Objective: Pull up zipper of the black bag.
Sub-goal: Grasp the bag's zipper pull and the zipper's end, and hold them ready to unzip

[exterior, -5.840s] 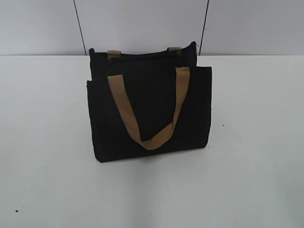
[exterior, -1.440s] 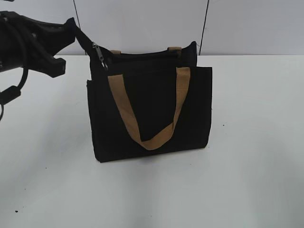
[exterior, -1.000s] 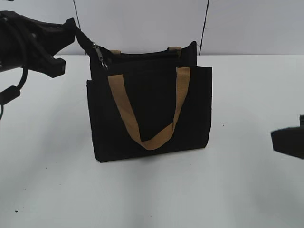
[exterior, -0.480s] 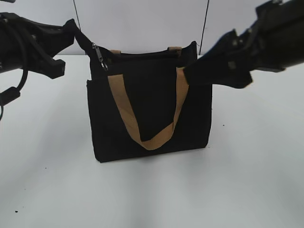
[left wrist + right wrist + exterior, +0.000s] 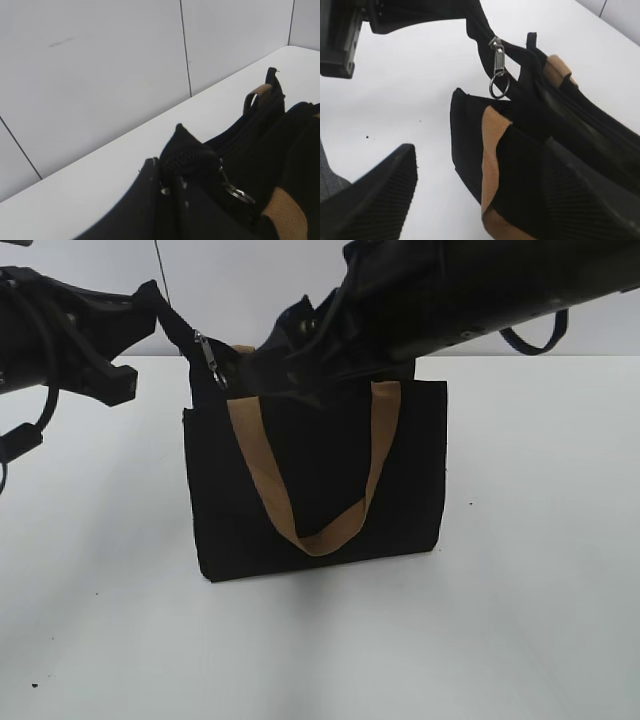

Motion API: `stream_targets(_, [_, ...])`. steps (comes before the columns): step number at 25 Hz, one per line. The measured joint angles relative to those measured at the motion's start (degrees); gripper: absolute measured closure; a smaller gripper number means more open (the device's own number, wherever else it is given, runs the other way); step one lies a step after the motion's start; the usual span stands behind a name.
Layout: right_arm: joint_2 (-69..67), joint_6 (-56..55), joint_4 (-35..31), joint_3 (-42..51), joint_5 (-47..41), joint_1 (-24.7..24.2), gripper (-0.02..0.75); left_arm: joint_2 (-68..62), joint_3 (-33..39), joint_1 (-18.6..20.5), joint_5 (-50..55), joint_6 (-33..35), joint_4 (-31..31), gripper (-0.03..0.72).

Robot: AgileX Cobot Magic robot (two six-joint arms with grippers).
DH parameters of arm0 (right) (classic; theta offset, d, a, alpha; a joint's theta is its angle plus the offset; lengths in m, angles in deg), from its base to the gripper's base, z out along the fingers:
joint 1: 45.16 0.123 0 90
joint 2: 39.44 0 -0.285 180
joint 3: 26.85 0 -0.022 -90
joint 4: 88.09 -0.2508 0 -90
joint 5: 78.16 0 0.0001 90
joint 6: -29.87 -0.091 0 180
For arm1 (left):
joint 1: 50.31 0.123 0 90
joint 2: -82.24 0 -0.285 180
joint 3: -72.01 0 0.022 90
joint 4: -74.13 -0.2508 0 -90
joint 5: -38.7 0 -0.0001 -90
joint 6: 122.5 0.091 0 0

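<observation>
Left arm: reaches in from the left edge of the exterior view, roughly level, its black left end effector [image 5: 160, 302] at the upper left corner of the bag.
Left end effector state: pressed together on the end tab of the black zipper [image 5: 207, 352]; in the left wrist view the fingers [image 5: 165, 200] clamp black fabric [image 5: 187, 152].
Right arm: enters from the upper right, slanting down and leftward across the bag's top edge.
Right end effector [image 5: 262, 368]: spread wide; in the right wrist view one ribbed black finger [image 5: 375, 197] lies left of the bag and the other [image 5: 585, 200] lies over it.
Zipper pull: small silver metal slider with ring [image 5: 498, 80], hanging at the bag's left end, apparently just clear of the right end effector.
Bag: rectangular black fabric tote [image 5: 315, 480] with a tan webbing handle [image 5: 310, 470], standing upright mid-table.
Surface: plain white table [image 5: 520, 570].
Room: pale grey panelled wall [image 5: 100, 75] with dark vertical seams.
</observation>
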Motion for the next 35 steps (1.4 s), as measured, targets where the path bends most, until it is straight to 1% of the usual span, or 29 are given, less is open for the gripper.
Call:
stream_targets(6, [-4.39, 0.24, 0.0, -0.05, 8.21, 2.4, 0.155, 0.0, 0.0, 0.0, 0.0, 0.0, 0.0, 0.657])
stream_targets(11, [-9.19, 0.35, 0.0, -1.9, 10.38, 2.95, 0.161, 0.0, 0.0, 0.0, 0.0, 0.0, 0.0, 0.657])
stream_targets(14, [-11.86, 0.35, 0.0, -3.52, 10.39, 2.95, 0.212, 0.0, 0.0, 0.0, 0.0, 0.0, 0.0, 0.657])
stream_targets(20, [-14.95, 0.41, 0.0, -6.74, 9.62, 2.95, 0.4, 0.0, 0.0, 0.0, 0.06, 0.0, 0.0, 0.657])
stream_targets(23, [-15.11, 0.41, 0.0, -7.58, 9.45, 3.04, 0.467, 0.0, 0.0, 0.0, 0.06, 0.0, 0.0, 0.657])
stream_targets(26, [-15.11, 0.41, 0.0, -7.7, 8.77, 3.04, 0.488, 0.0, 0.0, 0.0, 0.06, 0.0, 0.0, 0.657])
stream_targets(30, [-15.11, 0.41, 0.0, -7.72, 6.3, 3.04, 0.491, 0.0, 0.0, 0.0, 0.06, 0.0, 0.0, 0.657])
stream_targets(35, [-15.11, 0.41, -0.31, -7.72, 6.16, 3.04, 0.492, 0.0, 0.0, 0.0, 0.06, 0.0, 0.0, 0.657])
